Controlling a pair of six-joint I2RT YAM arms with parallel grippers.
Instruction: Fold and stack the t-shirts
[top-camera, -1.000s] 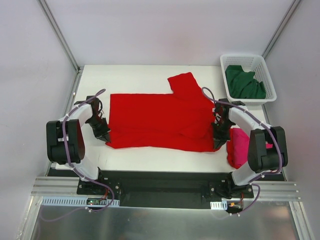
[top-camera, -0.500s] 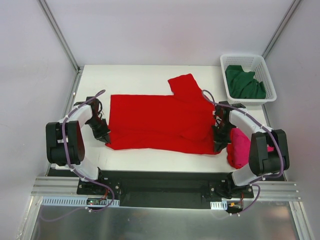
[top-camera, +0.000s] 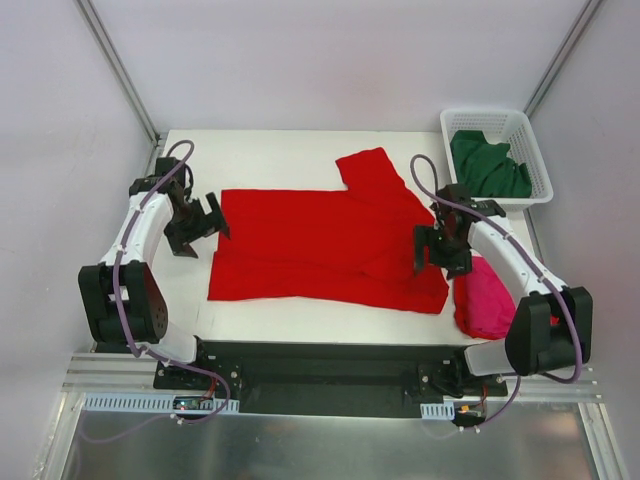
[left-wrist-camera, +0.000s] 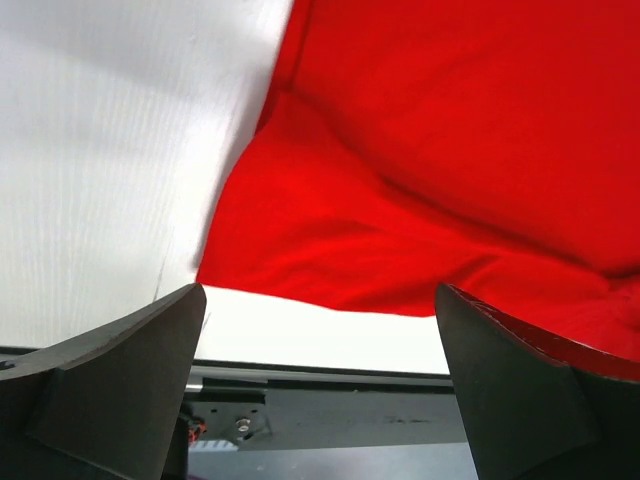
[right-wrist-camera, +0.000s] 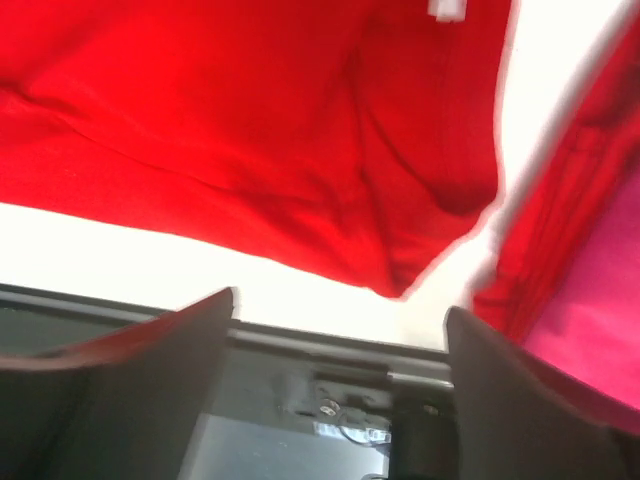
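The red t-shirt (top-camera: 320, 245) lies across the middle of the table, its near part folded over and one sleeve (top-camera: 372, 172) sticking out toward the back. My left gripper (top-camera: 203, 220) hangs open just off the shirt's left edge, holding nothing. From the left wrist, the red t-shirt (left-wrist-camera: 430, 180) fills the top right beyond the wide open left gripper (left-wrist-camera: 320, 300). My right gripper (top-camera: 432, 250) stands open over the shirt's right end. The right wrist shows the red t-shirt (right-wrist-camera: 230, 130), the magenta t-shirt (right-wrist-camera: 590, 290) and the empty right gripper (right-wrist-camera: 340, 305). A folded magenta t-shirt (top-camera: 485, 300) lies near right. The green t-shirt (top-camera: 488, 165) sits in the basket.
A white lattice basket (top-camera: 452, 122) stands at the back right corner of the table. White table (top-camera: 270, 150) surface shows behind the red shirt and along its near edge. The black base rail (top-camera: 320, 360) runs along the front.
Both grippers have opened and let go of the red shirt's near corners. The left one has moved back and away from the shirt, and the right one has lifted slightly.
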